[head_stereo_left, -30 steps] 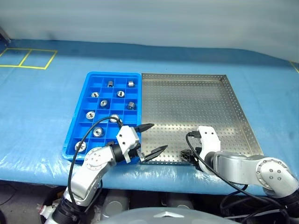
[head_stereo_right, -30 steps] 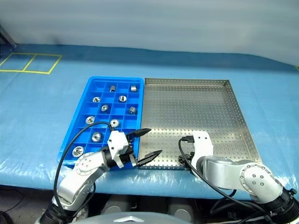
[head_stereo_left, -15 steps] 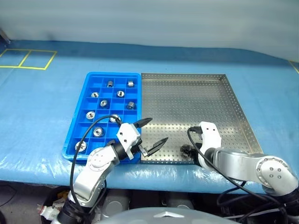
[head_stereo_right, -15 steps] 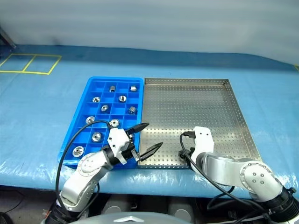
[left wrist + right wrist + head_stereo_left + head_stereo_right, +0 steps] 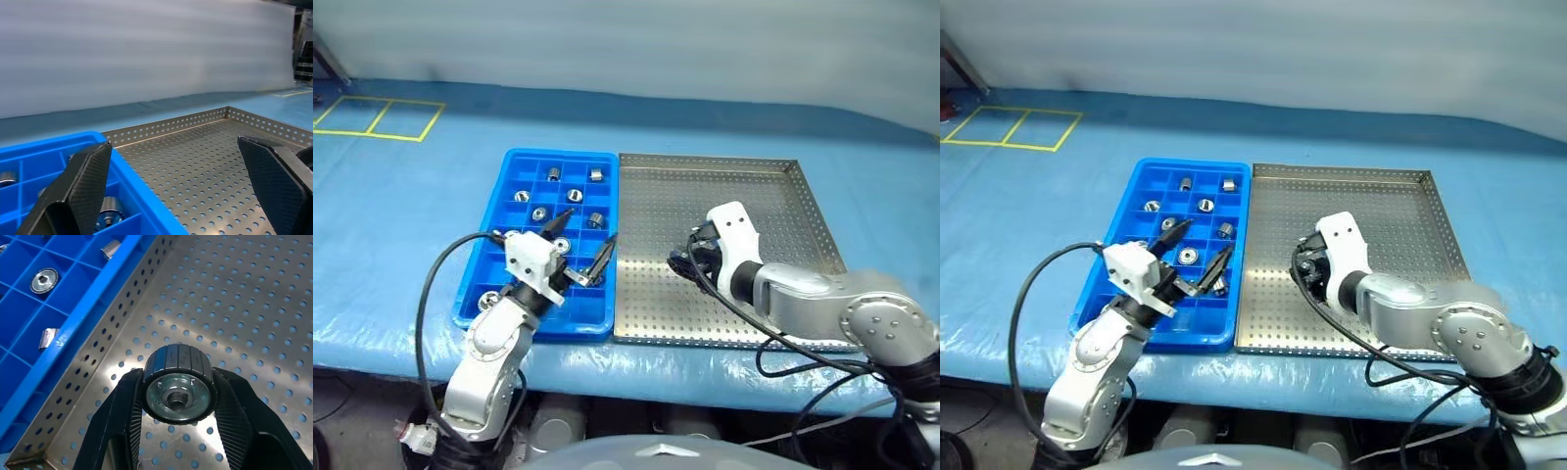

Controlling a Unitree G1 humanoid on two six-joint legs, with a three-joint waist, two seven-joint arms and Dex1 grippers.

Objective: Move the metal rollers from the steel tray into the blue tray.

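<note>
We see the right gripper (image 5: 177, 404) clamped on one ribbed silver metal roller (image 5: 177, 382), held above the shiny perforated steel tray (image 5: 764, 196), near its edge beside the bright blue compartmented plastic tray (image 5: 524, 166). Over that blue tray's near end, the left gripper (image 5: 579, 247) gapes wide, empty.

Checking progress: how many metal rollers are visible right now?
11 rollers: ten in the blue tray's compartments; one clamped in the right gripper over the steel tray. The left gripper may hide more.
</note>
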